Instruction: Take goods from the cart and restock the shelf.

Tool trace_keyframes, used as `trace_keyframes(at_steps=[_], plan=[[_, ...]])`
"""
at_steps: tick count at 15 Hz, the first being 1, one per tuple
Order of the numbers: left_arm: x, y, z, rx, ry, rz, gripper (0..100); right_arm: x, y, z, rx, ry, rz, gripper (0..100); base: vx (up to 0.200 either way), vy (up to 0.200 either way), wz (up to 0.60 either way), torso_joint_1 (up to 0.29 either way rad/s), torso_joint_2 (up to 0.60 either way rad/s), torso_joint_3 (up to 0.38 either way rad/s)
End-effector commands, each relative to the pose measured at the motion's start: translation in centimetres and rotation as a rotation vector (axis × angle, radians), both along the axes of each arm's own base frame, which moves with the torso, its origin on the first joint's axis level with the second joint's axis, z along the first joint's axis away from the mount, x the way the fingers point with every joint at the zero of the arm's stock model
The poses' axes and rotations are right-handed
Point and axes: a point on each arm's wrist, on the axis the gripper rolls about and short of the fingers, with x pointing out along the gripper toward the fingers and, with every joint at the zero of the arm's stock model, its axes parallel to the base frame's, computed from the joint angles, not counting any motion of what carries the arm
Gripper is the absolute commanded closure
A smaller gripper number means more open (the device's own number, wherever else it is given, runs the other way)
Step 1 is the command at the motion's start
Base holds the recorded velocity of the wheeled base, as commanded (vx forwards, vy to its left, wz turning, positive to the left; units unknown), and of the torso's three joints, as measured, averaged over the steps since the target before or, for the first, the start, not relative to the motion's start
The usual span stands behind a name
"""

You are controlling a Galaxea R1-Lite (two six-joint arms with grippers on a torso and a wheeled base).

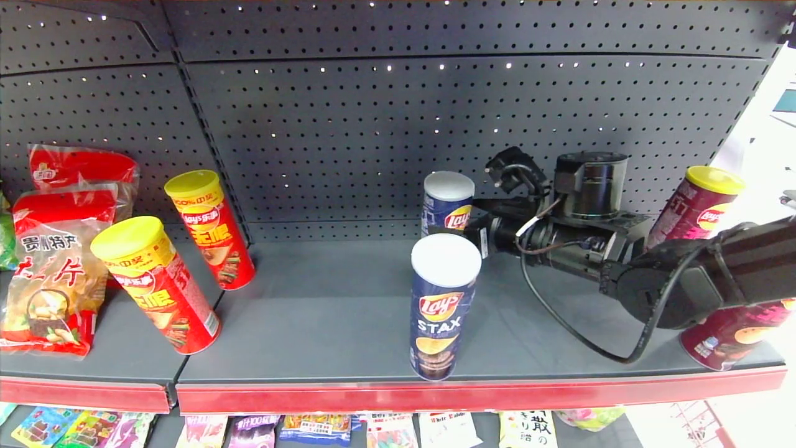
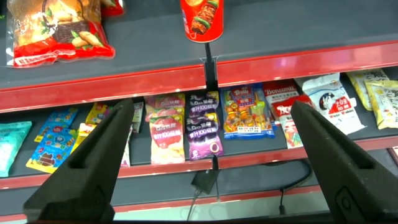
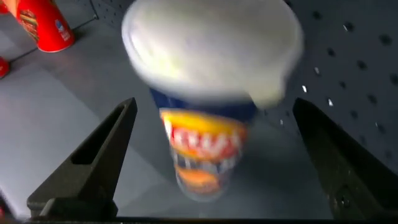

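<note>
Two blue chip cans with white lids stand on the grey shelf (image 1: 323,311): one at the back (image 1: 446,202), one near the front edge (image 1: 443,305). My right gripper (image 1: 476,231) reaches in from the right, level with the back can. In the right wrist view that blue can (image 3: 208,130) stands between the wide-apart fingers (image 3: 93,168) of the open right gripper (image 3: 211,186), and I see no contact. My left gripper (image 2: 211,168) is open and holds nothing, out in front of the lower shelves.
Two red cans with yellow lids (image 1: 155,283) (image 1: 210,227) lean at the left beside snack bags (image 1: 56,267). Two maroon cans (image 1: 703,205) (image 1: 734,333) stand at the right end. Small packets (image 2: 249,112) lie on the lower shelf. Free room lies between the red and blue cans.
</note>
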Motion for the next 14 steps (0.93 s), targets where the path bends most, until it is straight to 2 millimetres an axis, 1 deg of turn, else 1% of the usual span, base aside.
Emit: trace_keyframes(at_steps=[1,2,4,5,11,12,14], plan=[[0.0,0.0,0.0,0.000,0.001,-0.001,0,-1.0,-1.1,0.7,0.005,-0.005,-0.016,0,0.000,0.000,0.00,0.000,0.00,0.000],[0.0,0.0,0.0,0.000,0.001,-0.001,0,-1.8,-1.6,0.6,0.000,0.004,-0.021,0,0.000,0.000,0.00,0.000,0.00,0.000],[0.0,0.0,0.0,-0.003,0.001,0.000,0,-2.8,-2.2,0.5,-0.008,0.017,-0.021,0,0.000,0.000,0.00,0.000,0.00,0.000],[0.0,0.0,0.0,-0.012,0.002,0.002,0,-3.4,-2.9,0.0,-0.017,0.037,-0.032,0,0.000,0.000,0.00,0.000,0.00,0.000],[0.0,-0.1,0.0,-0.030,0.004,-0.026,0,-5.9,-7.2,-2.4,-0.078,0.130,-0.165,0,0.000,0.000,0.00,0.000,0.00,0.000],[0.0,-0.1,0.0,-0.031,0.005,-0.029,0,-6.3,-7.7,-2.7,-0.085,0.140,-0.184,0,0.000,0.000,0.00,0.000,0.00,0.000],[0.0,-0.1,0.0,-0.031,0.005,-0.029,0,-7.7,-8.5,-2.6,-0.085,0.142,-0.201,0,0.000,0.000,0.00,0.000,0.00,0.000]])
